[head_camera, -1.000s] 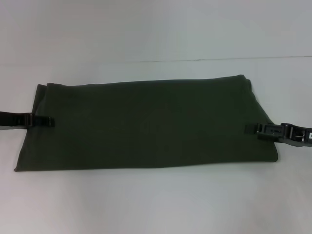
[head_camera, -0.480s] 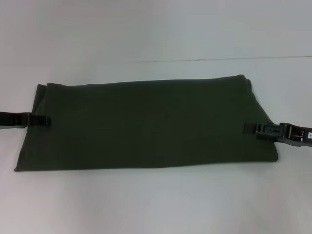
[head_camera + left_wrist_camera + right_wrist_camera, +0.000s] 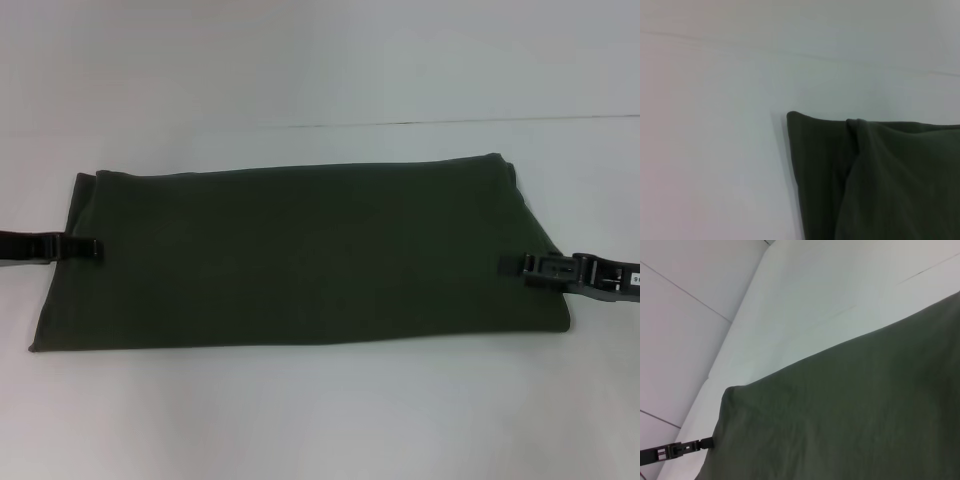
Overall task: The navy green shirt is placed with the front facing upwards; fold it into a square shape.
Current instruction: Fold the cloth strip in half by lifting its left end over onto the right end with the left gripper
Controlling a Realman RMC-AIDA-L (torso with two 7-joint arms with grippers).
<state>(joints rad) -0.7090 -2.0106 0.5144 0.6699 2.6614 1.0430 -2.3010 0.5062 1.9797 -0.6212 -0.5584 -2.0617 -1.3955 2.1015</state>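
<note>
I see the navy green shirt (image 3: 300,255) lying folded flat across the worktop (image 3: 320,410). My left gripper (image 3: 92,248) sits at its left edge, my right gripper (image 3: 520,265) at its right edge.

You have one shirt (image 3: 300,255), folded into a long band, on one white desk (image 3: 320,410). Two grippers flank it: left gripper (image 3: 88,248), right gripper (image 3: 520,266).

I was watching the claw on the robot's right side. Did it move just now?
No. The right gripper sits at the same spot on the shirt's right edge, no nearer its lower right corner than before.
</note>
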